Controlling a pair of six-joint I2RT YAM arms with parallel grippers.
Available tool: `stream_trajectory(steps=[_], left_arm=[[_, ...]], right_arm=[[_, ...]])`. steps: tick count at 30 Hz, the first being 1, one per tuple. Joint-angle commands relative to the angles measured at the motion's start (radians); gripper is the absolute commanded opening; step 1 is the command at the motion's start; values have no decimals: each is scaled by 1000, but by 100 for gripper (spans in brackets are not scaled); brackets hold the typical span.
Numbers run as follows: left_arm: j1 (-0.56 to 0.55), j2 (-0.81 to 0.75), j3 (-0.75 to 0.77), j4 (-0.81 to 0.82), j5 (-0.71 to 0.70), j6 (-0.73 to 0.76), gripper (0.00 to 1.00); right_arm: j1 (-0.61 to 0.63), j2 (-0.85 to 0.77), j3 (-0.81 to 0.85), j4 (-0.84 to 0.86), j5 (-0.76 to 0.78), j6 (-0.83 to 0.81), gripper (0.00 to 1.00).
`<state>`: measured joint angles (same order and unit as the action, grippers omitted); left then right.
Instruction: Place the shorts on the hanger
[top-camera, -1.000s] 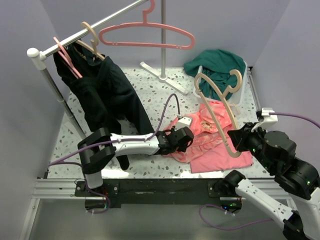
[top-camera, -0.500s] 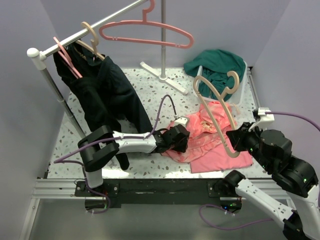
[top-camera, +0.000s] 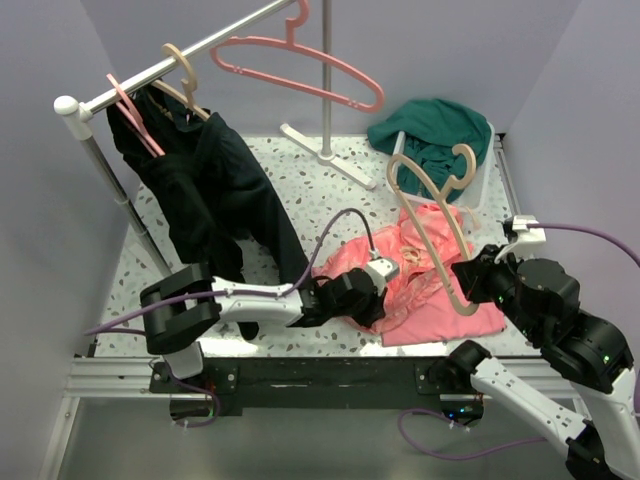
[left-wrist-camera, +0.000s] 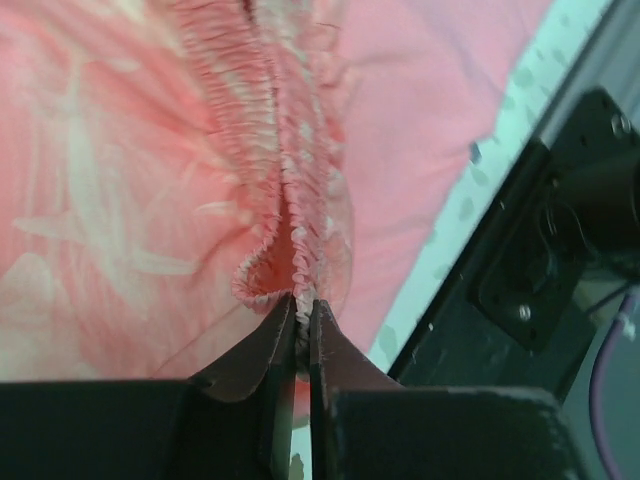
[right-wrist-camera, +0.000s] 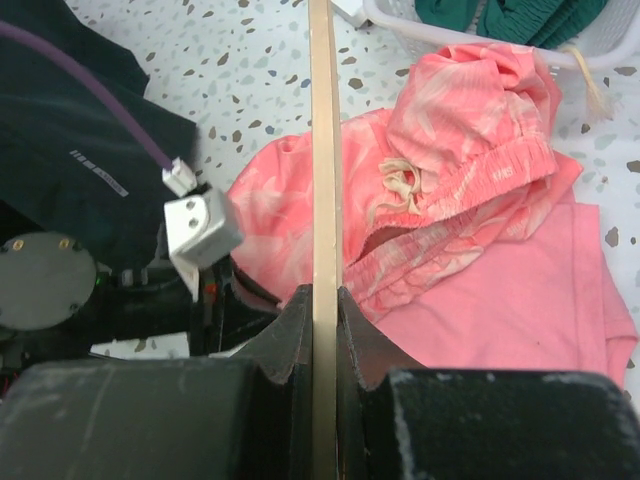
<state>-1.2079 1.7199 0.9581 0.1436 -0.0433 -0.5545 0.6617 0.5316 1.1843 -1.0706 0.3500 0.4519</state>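
Speckled table (top-camera: 310, 185) carries the shorts (top-camera: 400, 250); our left gripper (left-wrist-camera: 300, 305) pinches their waistband (left-wrist-camera: 270, 130) beside the hanger (right-wrist-camera: 322, 150), which our right gripper (right-wrist-camera: 322, 300) clamps aloft, likely for threading

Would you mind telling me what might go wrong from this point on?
The left gripper pinches only a thin waistband fold of the shorts at its very tips, so the fabric may slip out. The right gripper holds the hanger by one slim bar, so it could swivel.
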Motion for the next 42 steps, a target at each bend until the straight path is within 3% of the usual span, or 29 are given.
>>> stream_trajectory(steps=[1,3,4,5,7,8,12,14,17,20,24,35,42], left_arm=[[-125,-52,-7,-2,46,215,11],[-157,-39,-5,-88,46,257,18],[-188,-33,-13,-110,22,286,25],[-203,-26,-16,-142,-13,289,41],[-226,-20,-35,-188,-33,272,51],[-228,-22,-39,-205,-93,251,60],[-228,-87,-55,-213,-217,60,65],[-228,-117,-47,-223,-248,-13,64],[-228,-141,1,-298,-332,-224,52],[-228,-170,16,-309,-339,-292,51],[-223,-163,57,-311,-358,-352,48],[-217,72,326,-568,-440,-439,38],[-216,106,324,-602,-463,-432,38]], right_arm=[[3,5,-3,38,24,2,0],[3,7,-3,37,26,5,0],[1,8,-5,37,24,5,0],[3,8,-6,38,24,5,0],[3,8,-15,41,24,7,0],[3,10,-18,41,23,5,0],[3,13,-29,49,21,11,0],[3,13,-32,50,23,13,0],[3,15,-32,51,20,16,0],[3,11,-29,49,21,16,0],[3,16,-35,58,15,16,0],[1,7,-43,60,3,19,0],[3,-1,-54,57,1,21,0]])
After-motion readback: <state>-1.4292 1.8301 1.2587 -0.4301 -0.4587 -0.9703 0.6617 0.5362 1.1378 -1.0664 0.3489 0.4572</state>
